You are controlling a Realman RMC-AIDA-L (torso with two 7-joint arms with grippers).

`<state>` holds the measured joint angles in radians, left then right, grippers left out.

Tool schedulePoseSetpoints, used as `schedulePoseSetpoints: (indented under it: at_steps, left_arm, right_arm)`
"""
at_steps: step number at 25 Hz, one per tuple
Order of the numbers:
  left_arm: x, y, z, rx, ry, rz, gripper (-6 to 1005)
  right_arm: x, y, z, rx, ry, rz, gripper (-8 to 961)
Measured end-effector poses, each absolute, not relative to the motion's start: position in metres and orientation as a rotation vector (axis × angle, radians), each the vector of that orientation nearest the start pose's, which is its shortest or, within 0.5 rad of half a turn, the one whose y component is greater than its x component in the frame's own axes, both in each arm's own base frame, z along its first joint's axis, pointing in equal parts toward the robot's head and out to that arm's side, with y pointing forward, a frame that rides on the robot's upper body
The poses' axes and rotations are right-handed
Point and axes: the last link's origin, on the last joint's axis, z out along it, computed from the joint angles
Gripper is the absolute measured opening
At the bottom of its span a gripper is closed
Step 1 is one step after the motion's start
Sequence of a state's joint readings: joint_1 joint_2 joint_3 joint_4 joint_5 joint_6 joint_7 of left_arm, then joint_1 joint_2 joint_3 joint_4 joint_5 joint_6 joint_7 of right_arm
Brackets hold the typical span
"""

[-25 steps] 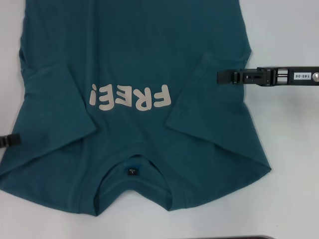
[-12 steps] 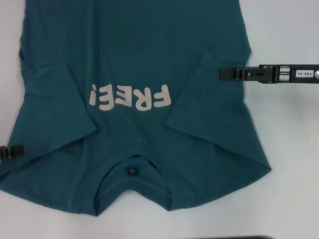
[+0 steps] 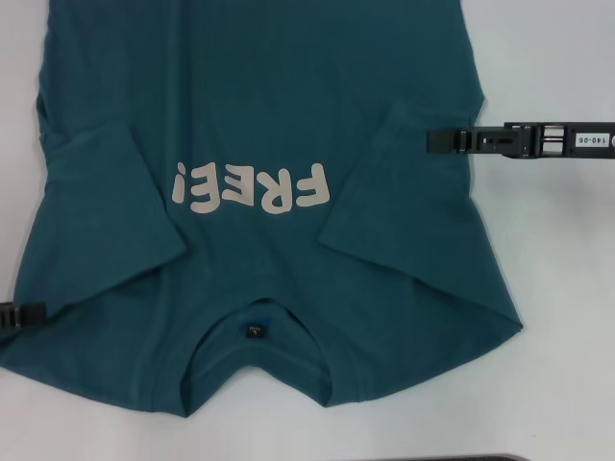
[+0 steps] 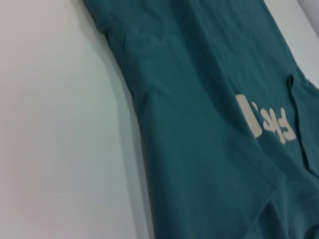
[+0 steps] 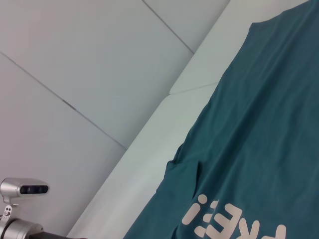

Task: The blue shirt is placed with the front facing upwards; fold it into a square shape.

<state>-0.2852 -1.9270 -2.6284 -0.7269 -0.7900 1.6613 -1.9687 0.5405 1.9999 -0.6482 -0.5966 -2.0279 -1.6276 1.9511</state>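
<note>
Right end effector (image 3: 434,141) reaches in at the blue shirt (image 3: 269,125)'s side edge, left end effector (image 3: 38,314) low by the opposite shoulder — grip unreadable on both. Shirt lies print-up on the table (image 3: 557,288), sleeves tucked inward — probably readying a lengthwise fold.

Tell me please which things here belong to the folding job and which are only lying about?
Belonging to the job:
- blue shirt, spread front up, sleeves folded in
- left gripper, at the shirt's left edge near the shoulder
- right gripper, at the shirt's right edge near the sleeve

Only there:
- white table
- dark strip at the table's near edge
</note>
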Motion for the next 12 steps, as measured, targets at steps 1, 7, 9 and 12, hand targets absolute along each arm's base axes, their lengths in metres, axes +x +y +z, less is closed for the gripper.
schedulePoseSetpoints:
  at_steps: [1,7,9,12]
  left_arm:
    - [-0.3901,0.2345,0.0748,-2.295,-1.714,-0.315,876]
    - [-0.3916,0.2316,0.0777,-2.298,-1.726,-0.299,876]
    - [-0.3913,0.2306,0.0792,-2.307,-1.729,-0.295,876]
    - [-0.3919,0.2277,0.0806,-2.318,-1.747,-0.271,876]
  right_arm:
    - [0.2754,0.3281,0.0233,-2.568,1.455,0.790,719]
    - [0.2753,0.3285,0.0238,-2.569,1.453,0.789,718]
    - [0.2750,0.3287,0.0237,-2.570,1.452,0.789,718]
    - [0.2749,0.3288,0.0237,-2.569,1.454,0.789,719]
